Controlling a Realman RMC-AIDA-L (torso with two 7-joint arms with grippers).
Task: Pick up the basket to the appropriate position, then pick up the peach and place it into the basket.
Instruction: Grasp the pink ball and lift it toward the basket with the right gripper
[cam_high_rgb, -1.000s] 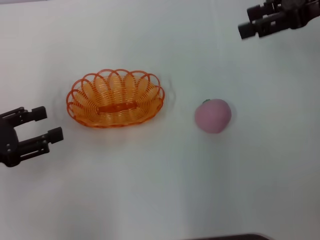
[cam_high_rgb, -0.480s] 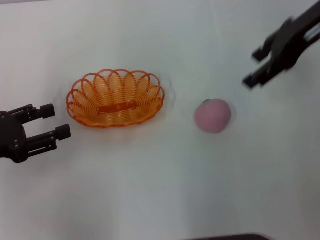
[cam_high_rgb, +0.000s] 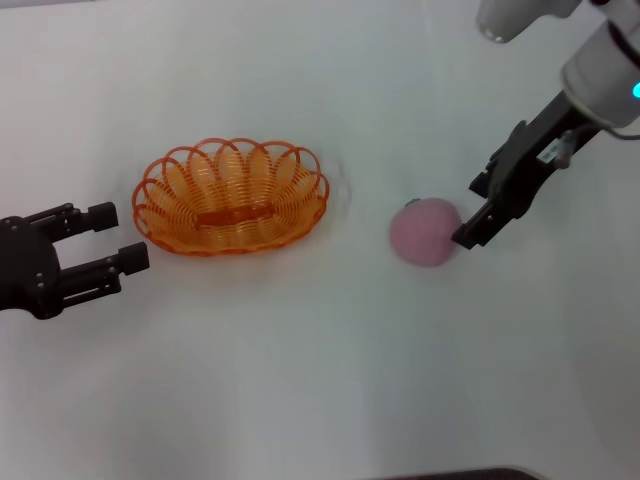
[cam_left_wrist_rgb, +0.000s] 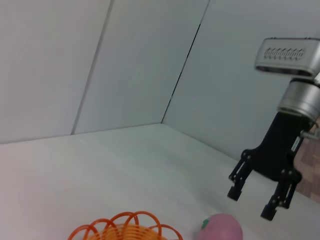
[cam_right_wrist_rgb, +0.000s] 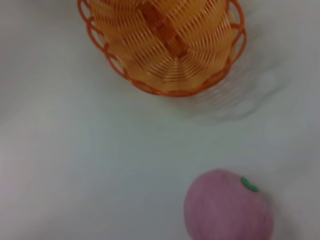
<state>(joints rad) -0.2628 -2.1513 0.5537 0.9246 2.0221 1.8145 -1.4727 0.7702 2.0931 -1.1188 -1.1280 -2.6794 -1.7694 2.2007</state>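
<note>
The orange basket (cam_high_rgb: 232, 197) sits empty on the white table, left of centre. The pink peach (cam_high_rgb: 425, 232) lies to its right, apart from it. My left gripper (cam_high_rgb: 118, 237) is open and empty, level with the table just left of the basket's rim, not touching it. My right gripper (cam_high_rgb: 473, 212) is open, pointing down right beside the peach's right side; I cannot tell if it touches. The left wrist view shows the right gripper (cam_left_wrist_rgb: 251, 203) above the peach (cam_left_wrist_rgb: 220, 227) and the basket's rim (cam_left_wrist_rgb: 125, 229). The right wrist view shows the basket (cam_right_wrist_rgb: 165, 40) and the peach (cam_right_wrist_rgb: 228, 207).
The white table (cam_high_rgb: 300, 380) spreads around both things. Grey wall panels (cam_left_wrist_rgb: 125, 65) stand behind the table in the left wrist view. A dark edge (cam_high_rgb: 460, 473) shows at the table's near side.
My right gripper has swung down from the far right corner to the peach's right side. My left gripper has crept right toward the basket. Basket and peach have not moved.
</note>
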